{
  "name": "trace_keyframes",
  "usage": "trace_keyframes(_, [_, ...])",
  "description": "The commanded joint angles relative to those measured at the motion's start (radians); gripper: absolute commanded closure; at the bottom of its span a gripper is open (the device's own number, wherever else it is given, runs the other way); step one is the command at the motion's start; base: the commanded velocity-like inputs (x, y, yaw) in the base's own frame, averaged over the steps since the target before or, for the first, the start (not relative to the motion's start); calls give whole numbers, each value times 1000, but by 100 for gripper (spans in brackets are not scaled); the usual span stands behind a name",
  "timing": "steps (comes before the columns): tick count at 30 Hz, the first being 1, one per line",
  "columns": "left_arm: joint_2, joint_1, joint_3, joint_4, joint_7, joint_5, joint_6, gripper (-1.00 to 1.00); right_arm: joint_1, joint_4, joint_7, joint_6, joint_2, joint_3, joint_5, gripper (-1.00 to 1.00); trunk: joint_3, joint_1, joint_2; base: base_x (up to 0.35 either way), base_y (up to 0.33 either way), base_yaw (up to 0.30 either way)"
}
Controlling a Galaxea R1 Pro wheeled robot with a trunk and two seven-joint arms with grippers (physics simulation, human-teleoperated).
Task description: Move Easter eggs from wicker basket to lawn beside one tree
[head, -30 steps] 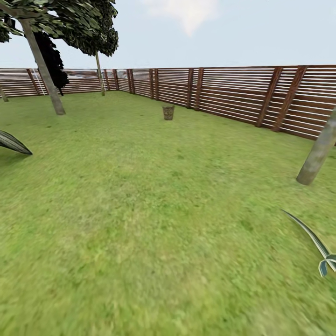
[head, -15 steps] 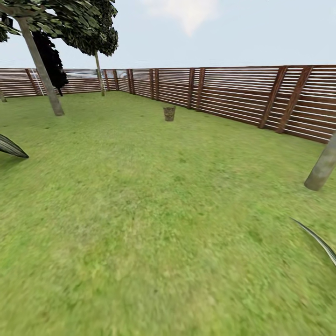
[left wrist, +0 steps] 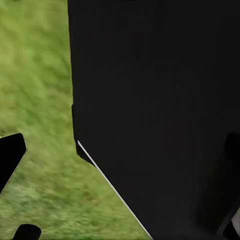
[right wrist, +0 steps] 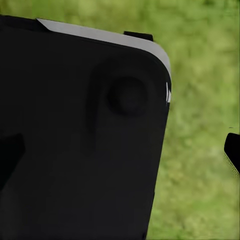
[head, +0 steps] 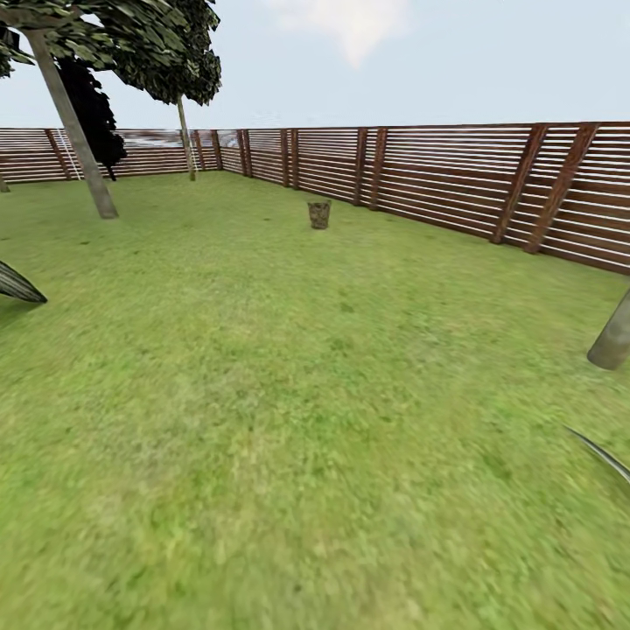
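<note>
Basket far off on the lawn, near the fence; eggs too small to make out. Still a drive to finish. Could overshoot and knock it over, spilling eggs. Could also clip the trunk at right. Claw state impossible to tell: dark robot body blocking both wrist views.

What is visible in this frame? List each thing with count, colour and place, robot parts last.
wicker basket: one, brown, far ahead on the lawn, near the fence; contents too small to tell.
lawn: one, green, mottled yellowish, across the foreground.
leaning tree: one, grey trunk, dark green foliage, far left.
tree trunk: one, grey-brown, right edge.
fence: one, red-brown slats, along the back and right.
robot body: black panels, close before both wrist cameras, grass beyond.
</note>
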Motion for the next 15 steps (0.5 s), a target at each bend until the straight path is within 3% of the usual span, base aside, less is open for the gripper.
trace_keyframes(1, [-1, 0, 4, -1, 1, 0, -2, -100, 0, 1, -1, -3, 0, 0, 8, -100, -1, 1, 0, 330, 80, 0])
trace_keyframes(15, [-4, 0, 5, -1, 8, 0, -2, -100, 0, 1, -1, -2, 0, 0, 7, -100, -1, 1, 0, 330, 80, 0])
